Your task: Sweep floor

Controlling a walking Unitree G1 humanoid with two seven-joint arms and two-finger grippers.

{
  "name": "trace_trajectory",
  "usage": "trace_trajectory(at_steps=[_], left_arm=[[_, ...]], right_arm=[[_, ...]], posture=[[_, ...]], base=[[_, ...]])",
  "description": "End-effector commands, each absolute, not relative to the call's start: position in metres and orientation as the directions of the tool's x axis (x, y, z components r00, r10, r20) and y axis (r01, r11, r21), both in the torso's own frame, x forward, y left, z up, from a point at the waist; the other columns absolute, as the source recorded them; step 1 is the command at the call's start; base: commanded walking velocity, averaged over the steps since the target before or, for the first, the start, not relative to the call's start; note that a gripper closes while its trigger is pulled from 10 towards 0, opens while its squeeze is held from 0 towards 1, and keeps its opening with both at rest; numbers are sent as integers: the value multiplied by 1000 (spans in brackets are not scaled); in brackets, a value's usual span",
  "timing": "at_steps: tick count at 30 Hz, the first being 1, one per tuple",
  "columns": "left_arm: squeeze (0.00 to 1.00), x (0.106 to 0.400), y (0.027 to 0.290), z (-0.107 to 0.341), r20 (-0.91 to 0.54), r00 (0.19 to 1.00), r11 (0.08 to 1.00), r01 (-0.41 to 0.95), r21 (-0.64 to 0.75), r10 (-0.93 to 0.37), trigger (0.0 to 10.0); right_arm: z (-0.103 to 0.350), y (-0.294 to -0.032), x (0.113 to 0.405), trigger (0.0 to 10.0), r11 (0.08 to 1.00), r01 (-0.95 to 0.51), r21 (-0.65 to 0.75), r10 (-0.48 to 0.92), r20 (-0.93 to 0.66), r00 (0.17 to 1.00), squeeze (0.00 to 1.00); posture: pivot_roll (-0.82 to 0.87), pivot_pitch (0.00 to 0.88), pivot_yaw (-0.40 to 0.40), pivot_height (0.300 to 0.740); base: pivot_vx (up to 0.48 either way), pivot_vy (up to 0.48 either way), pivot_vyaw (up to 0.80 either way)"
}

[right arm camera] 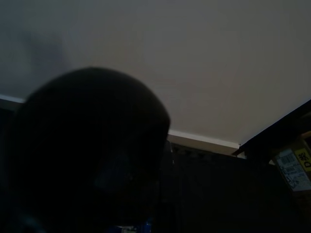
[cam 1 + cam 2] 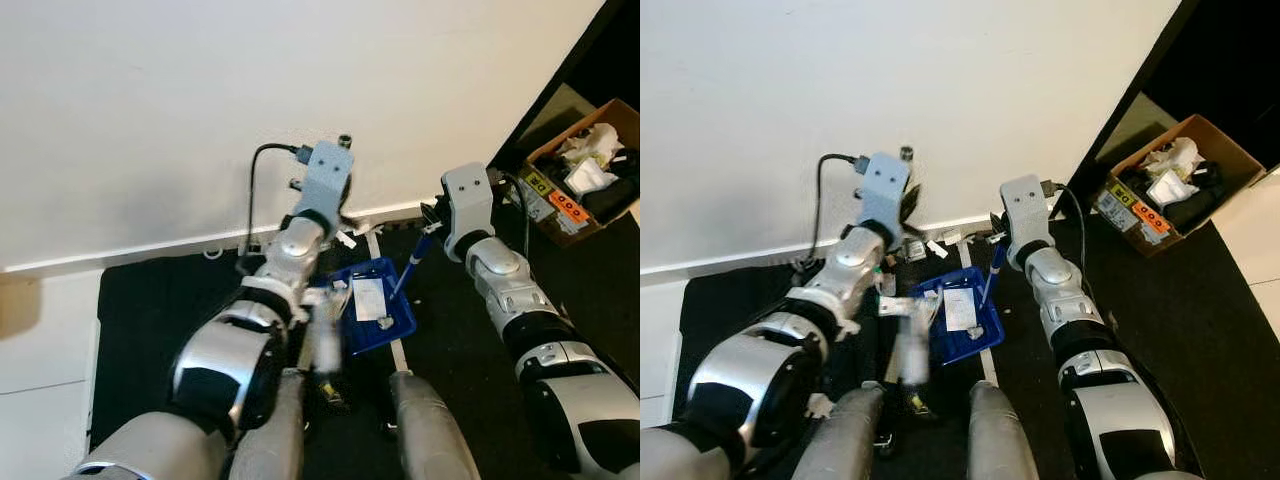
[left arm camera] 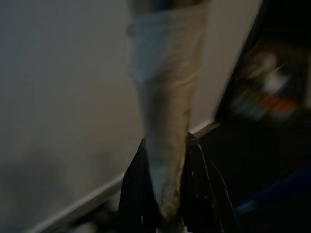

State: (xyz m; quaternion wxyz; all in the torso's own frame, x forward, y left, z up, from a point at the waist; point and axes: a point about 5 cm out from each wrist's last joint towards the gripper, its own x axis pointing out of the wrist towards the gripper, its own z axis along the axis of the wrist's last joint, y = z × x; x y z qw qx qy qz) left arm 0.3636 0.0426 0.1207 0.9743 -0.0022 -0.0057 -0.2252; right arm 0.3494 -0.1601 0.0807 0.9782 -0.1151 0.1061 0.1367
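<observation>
A blue dustpan [image 2: 365,336] lies on the black mat just before my legs, with a white paper slip [image 2: 369,297] and small scraps inside it. Its blue handle [image 2: 408,270] rises to my right gripper [image 2: 432,236], which is shut on it; the right wrist view is dark, blocked by a round shape. My left gripper [image 3: 167,194] is shut on a pale brush handle [image 3: 165,97], one black finger on each side. The brush's lower end [image 2: 325,345] is a blurred white shape beside the pan's left edge.
The white wall and baseboard [image 2: 180,243] stand close ahead, with loose scraps [image 2: 937,248] at the foot. An open cardboard box [image 2: 585,170] of clutter sits far right. Pale floor [image 2: 45,340] borders the mat on the left.
</observation>
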Motion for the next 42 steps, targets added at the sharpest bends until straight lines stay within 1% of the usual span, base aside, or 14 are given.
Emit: trace_trajectory(at_steps=[1,4,8,11,13,17,19,21,24,28,30,34,38,42], left_arm=[[0,366,26,140,91,884,884,464,-56,-458,10000],[0,370,21,153,136,879,879,470,-86,-457,10000],[0,376,31,167,193,878,885,459,-79,-438,10000],[0,384,52,180,244,868,885,461,-71,-433,10000],[0,387,64,185,259,845,865,498,-65,-467,10000],[0,389,80,188,258,816,841,540,-22,-517,10000],[0,392,104,194,255,805,833,554,2,-536,10000],[0,392,110,196,259,802,830,558,-3,-538,10000],[0,390,130,190,195,797,819,568,81,-572,10000],[0,383,155,171,20,785,763,596,249,-619,10000],[0,382,158,170,7,787,762,594,260,-616,10000],[0,377,177,154,-140,811,729,575,372,-568,10000],[0,373,182,142,-198,821,727,567,386,-536,10000],[0,367,178,123,-250,824,730,567,382,-509,10000]], right_arm=[[51,-167,333,10000,928,-305,-215,212,-368,905,0],[50,-167,332,10000,928,-303,-215,210,-370,905,0],[51,-167,332,10000,929,-300,-214,208,-368,906,0],[51,-167,333,10000,930,-298,-214,207,-367,907,0],[51,-167,333,10000,930,-299,-213,207,-367,907,0],[51,-166,333,10000,930,-300,-213,209,-367,907,0],[51,-165,334,10000,929,-303,-211,212,-368,905,0],[51,-164,334,10000,929,-305,-211,213,-368,905,0],[52,-163,335,10000,927,-310,-210,218,-369,903,0],[52,-162,335,10000,927,-312,-210,221,-368,903,0],[52,-162,335,10000,927,-312,-210,220,-368,903,0],[52,-163,335,10000,927,-312,-210,220,-369,903,0],[52,-162,335,10000,926,-313,-209,222,-370,902,0],[52,-161,335,10000,926,-316,-209,224,-370,901,0]], posture=[[-35,213,3,740],[-33,212,6,740],[-27,211,8,740],[-19,209,7,740],[-17,209,6,740],[-12,206,4,740],[-8,205,-2,740],[-8,205,-2,740],[-6,203,-5,740],[-6,202,-5,740],[-6,202,-5,740],[-4,202,-7,740],[-2,200,-7,740],[-3,196,-5,740]], base=[[0,0,0],[0,0,0],[0,0,0],[0,0,0],[0,0,0],[0,0,0],[0,0,0],[0,0,0],[0,0,0],[0,0,0],[0,0,0],[0,0,0],[0,0,0],[0,0,0]])
